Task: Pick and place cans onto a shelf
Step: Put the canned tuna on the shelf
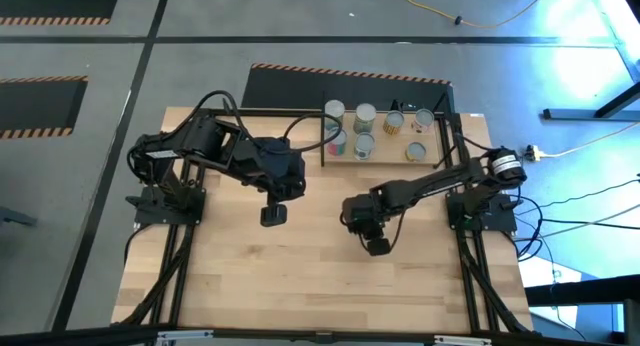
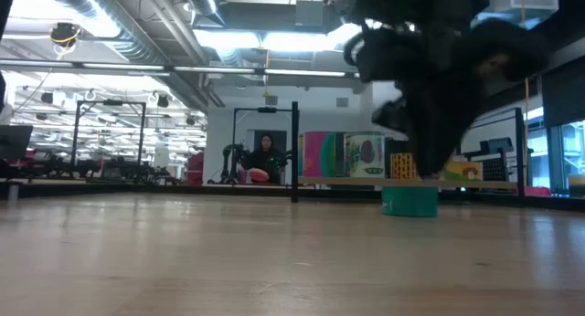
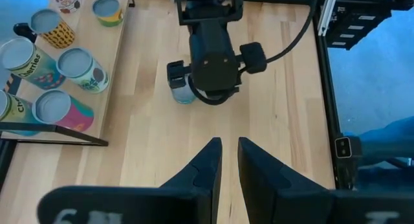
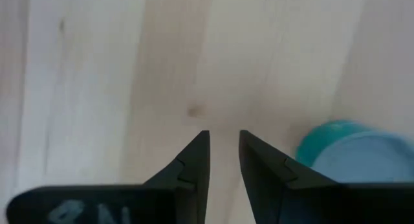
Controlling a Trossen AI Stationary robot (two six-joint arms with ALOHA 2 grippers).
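Beside my right gripper, fingers nearly shut on nothing, stands a teal can. Left gripper hovers mid-table, likewise almost closed, empty.

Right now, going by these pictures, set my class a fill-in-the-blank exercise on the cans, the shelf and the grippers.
1. The teal cylindrical tin stands on the ___, not on the light wood shelf.
2. The gripper closest to that tin belongs to the ___ arm.
3. The left gripper holds ___.

Missing words: table; right; nothing.
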